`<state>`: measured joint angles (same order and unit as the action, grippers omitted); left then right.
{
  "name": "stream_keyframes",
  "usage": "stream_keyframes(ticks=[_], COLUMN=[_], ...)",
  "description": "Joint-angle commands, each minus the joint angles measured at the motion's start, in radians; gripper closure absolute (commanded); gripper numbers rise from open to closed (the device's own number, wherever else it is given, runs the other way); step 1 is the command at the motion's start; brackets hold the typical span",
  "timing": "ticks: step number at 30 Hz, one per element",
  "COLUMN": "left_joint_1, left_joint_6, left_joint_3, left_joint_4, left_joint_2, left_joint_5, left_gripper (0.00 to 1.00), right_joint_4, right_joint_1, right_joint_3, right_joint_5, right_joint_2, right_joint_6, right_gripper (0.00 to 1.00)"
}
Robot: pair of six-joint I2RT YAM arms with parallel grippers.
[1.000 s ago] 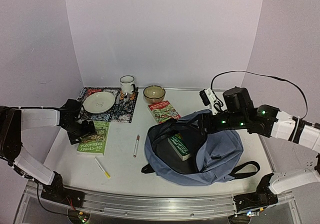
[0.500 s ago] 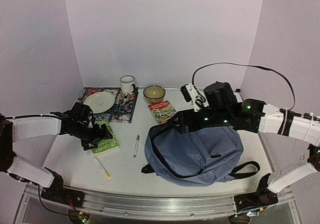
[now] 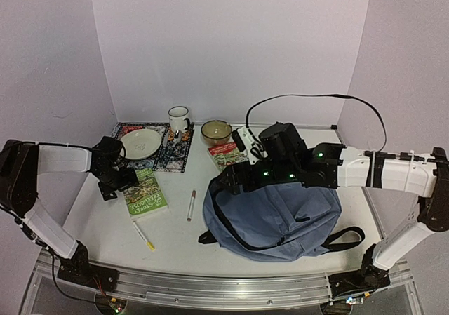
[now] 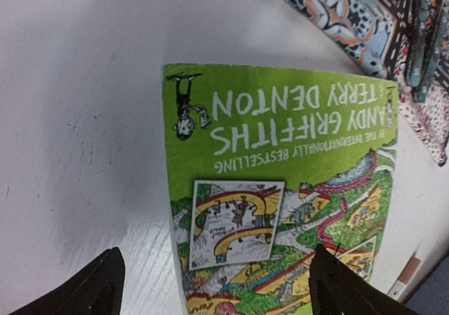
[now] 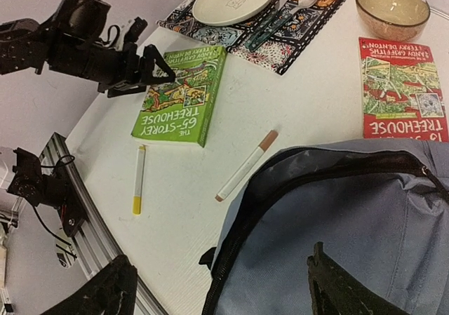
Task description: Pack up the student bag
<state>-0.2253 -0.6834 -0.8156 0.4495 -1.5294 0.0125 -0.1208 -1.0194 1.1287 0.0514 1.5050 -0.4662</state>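
Observation:
The student bag, a large grey-blue backpack, lies flat at centre right with its flap down; its dark zipper edge gapes slightly. My right gripper hovers open over the bag's upper left corner, with nothing between its fingers. A green book lies flat on the table to the left. My left gripper is open at that book's far left end. In the left wrist view, one finger is over bare table and the other over the book cover.
A brown-tipped marker lies between book and bag, and a yellow-tipped marker sits nearer the front edge. A red book is partly under my right arm. At the back stand a placemat with a plate, a mug and a bowl.
The bag's flap has come down over the book inside. My right gripper opened and moved left. My left gripper pushed the green book right and turned it, then drew back.

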Motion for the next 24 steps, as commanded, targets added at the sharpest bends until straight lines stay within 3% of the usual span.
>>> stream_keyframes(ticks=[1,13,18,24], left_joint_1=[-0.001,-0.123,-0.189,-0.247], left_joint_6=[0.048,0.044,0.025,0.006], left_joint_3=[-0.047,0.019,0.036,0.064], left_joint_4=[-0.021,-0.065,-0.076,-0.078], left_joint_2=[-0.064,-0.139,-0.147,-0.116], left_joint_5=[0.009,-0.049,-0.050,-0.065], left_gripper=[0.14,0.35,0.39,0.42], right_joint_4=[-0.058,-0.104,-0.081,-0.033], right_joint_1=[-0.036,-0.128,-0.107,-0.033], right_joint_3=[0.065,0.264,0.140,-0.082], right_joint_5=[0.015,0.103,-0.017,-0.164], right_joint_2=[0.065,0.454,0.466,0.357], right_joint_6=[-0.018,-0.100,-0.183,-0.315], right_gripper=[0.16,0.16,0.16,0.14])
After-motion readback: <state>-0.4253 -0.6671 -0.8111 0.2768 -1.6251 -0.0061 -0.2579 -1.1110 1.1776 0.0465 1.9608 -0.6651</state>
